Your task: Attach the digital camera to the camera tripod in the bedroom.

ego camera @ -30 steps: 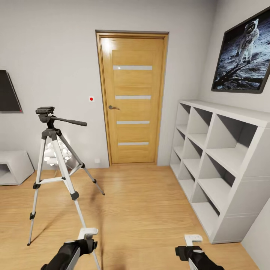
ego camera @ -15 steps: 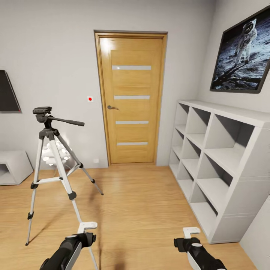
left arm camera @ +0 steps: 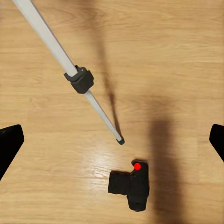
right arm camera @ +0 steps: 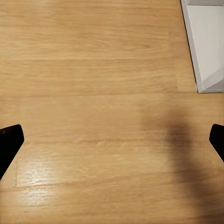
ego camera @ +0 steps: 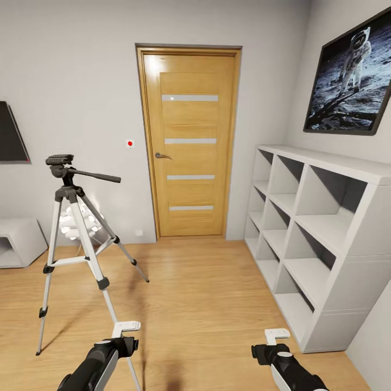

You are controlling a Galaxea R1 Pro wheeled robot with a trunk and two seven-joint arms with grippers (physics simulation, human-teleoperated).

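Looking down past my left gripper, jaws spread wide and empty, I find the digital camera lying on the wood floor, just beside the foot of the nearest leg of the camera tripod. My right gripper is likewise wide open, holding nothing. Judgement: descend straight over the camera body, keep clear of that tripod leg, and close across the narrow sides, not the lens.

No legible text, labels, brands or numbers anywhere: none on digital camera, camera tripod, door or astronaut picture.
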